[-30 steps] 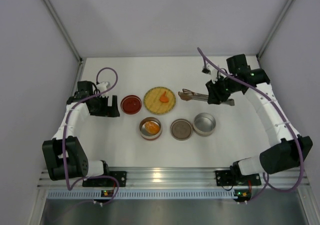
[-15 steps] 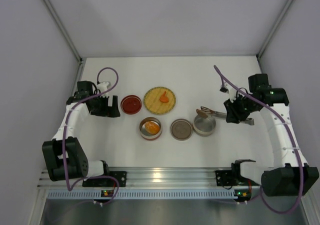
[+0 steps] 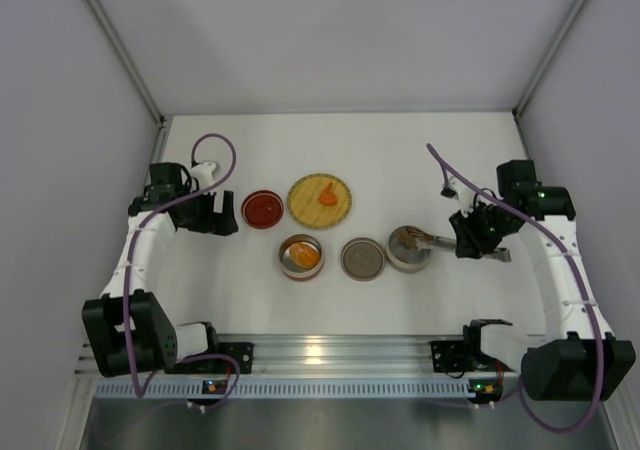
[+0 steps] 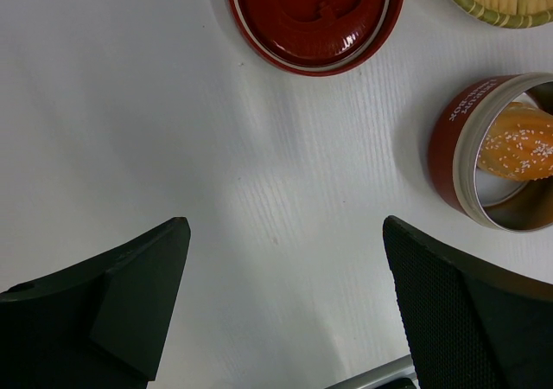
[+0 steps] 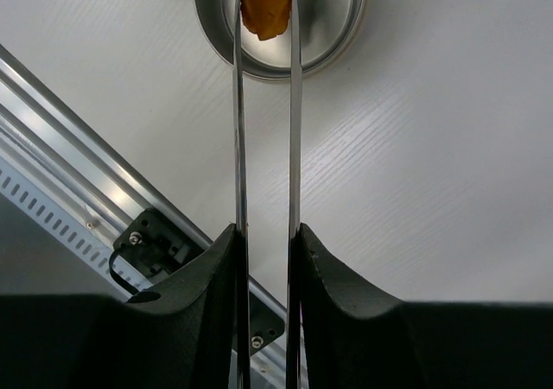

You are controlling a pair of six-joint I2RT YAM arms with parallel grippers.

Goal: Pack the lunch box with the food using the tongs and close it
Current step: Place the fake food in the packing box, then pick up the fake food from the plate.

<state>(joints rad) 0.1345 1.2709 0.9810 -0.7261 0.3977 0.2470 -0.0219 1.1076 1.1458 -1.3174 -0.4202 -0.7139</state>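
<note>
Right claw: closed partway on the tongs, pressing their arms near together.
Food piece: pinched at the tong tips, just over the open silver tin.
Left claw: spread wide, holding nothing, near the red lid.
Doing it well: I'd have lowered the piece below the rim before easing the squeeze.
Hard to see: the tong tips were cut off, and I couldn't tell if the piece touched the tin's floor.

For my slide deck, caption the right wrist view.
Right jaws squeeze the tongs, whose tips hold an orange food piece at the open silver tin.
</note>
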